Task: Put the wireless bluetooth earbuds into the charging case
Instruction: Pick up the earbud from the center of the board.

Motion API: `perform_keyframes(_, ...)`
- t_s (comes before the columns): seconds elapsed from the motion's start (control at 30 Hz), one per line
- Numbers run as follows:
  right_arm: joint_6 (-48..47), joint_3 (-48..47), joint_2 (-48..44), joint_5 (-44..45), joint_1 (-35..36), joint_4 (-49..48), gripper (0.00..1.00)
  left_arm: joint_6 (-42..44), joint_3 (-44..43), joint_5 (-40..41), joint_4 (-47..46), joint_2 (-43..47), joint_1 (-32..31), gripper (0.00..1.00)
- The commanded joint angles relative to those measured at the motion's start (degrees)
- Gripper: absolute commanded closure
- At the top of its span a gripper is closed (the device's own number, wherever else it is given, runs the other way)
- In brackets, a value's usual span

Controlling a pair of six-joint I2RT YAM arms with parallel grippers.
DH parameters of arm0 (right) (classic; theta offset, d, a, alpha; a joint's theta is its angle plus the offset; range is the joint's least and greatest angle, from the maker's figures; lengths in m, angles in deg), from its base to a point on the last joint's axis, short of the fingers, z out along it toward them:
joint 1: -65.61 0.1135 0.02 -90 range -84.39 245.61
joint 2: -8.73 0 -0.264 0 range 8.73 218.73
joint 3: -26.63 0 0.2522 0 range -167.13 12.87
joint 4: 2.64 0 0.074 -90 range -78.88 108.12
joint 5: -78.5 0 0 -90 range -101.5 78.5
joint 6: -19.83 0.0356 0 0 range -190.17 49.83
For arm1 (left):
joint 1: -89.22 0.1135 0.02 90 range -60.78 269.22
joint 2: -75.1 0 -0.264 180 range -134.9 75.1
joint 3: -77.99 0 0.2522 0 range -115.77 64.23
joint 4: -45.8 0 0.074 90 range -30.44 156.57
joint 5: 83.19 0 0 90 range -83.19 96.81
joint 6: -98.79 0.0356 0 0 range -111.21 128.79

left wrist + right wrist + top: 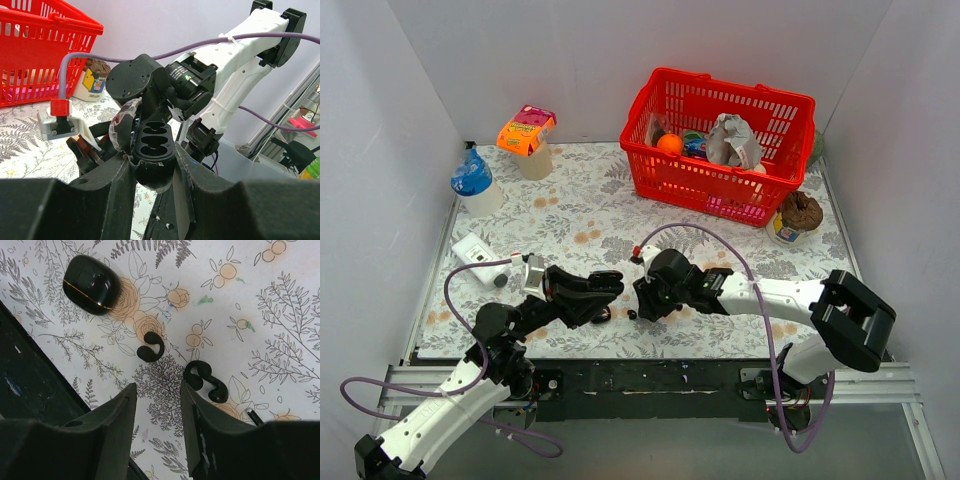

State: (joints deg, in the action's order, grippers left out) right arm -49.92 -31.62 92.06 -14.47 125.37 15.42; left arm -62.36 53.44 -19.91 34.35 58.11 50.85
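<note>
Charging case [152, 142] pinched in left fingers [112, 185]; right fingers [117, 420] spread, earbuds [150, 346] just beyond tips. Probably light, slick, rigid: grip across bulb.

On my overhead feed a floral tablecloth [590, 205] covers the work surface. At the far right stands a red plastic basket [690, 185]. Inside it I can pick out an orange ball [669, 144] and a crumpled grey bundle [733, 140]; the other contents are too jumbled to name. Just beside the basket's right front corner sits a small tub with a brown top [797, 217]; the left wrist feed shows a yellow label on it. Along the far left I see a white bottle with a blue cap [475, 182] and a cup topped by an orange wrapper [527, 138], standing near each other. Nearer me, by the left edge, lies a white boxy block [475, 252].
</note>
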Motion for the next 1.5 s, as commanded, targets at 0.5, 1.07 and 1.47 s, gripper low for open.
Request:
perform_keyframes(0.5,0.32,-2.80,5.35,1.99,0.35,-0.52,0.52,-0.04,0.68,0.53,-0.28,-1.02,-0.21,1.00)
perform_keyframes(1.07,1.11,-2.97,5.79,8.85,0.17,3.70,0.52,-0.04,0.50,1.06,0.43,-1.55,-0.21,1.00)
perform_keyframes(1.47,0.93,-2.80,5.88,10.08,0.26,3.53,0.59,-0.30,0.42,1.23,0.69,-1.64,-0.21,1.00)
